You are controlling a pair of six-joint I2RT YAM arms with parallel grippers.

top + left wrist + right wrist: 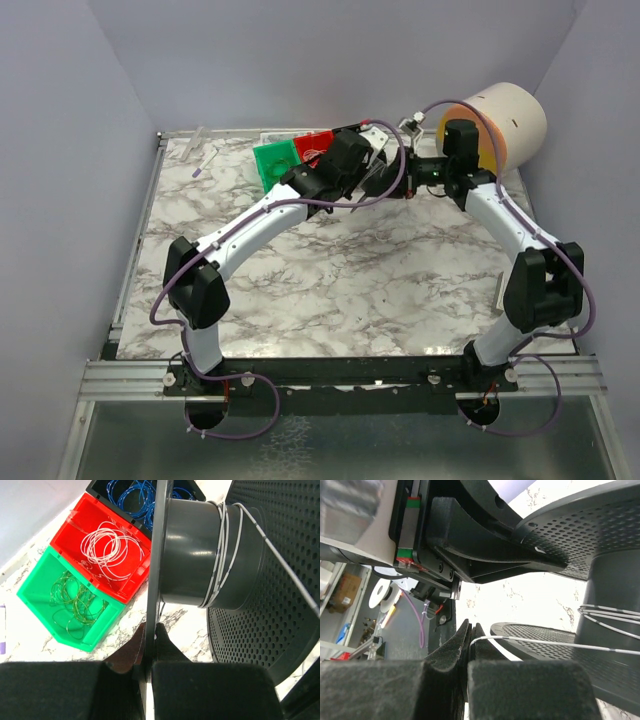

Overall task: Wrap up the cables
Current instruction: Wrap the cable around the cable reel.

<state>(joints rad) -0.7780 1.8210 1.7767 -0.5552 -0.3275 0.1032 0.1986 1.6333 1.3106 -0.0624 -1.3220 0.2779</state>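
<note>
**Spool clamped left, wire pinched right: mid-wind, by the look of it**

Left gripper (pixel 151 630): clenched on the thin rim of the dark spool (pixel 200 550). Rim edge-on between the pads, hub jutting sideways to the right of the fingers. A few turns of whitish wire (pixel 222 540) on the hub.

Up and left of those fingers, well apart:
- green coil (pixel 75 600) in the green bin (pixel 100 630)
- white coil (pixel 107 547) in the red bin (pixel 132 587)
- blue coil (pixel 135 495) beyond, its bin dark

Right gripper (pixel 471 630): clamped on the free run of the same whitish wire. Run leaving the fingertips to the right, fairly straight, meeting the hub square to the spool's axis.

Right arm nearer the wire. Next turn probably a matter of carrying that end round the hub under tension. Possible risk: wire riding over the perforated flange.
</note>
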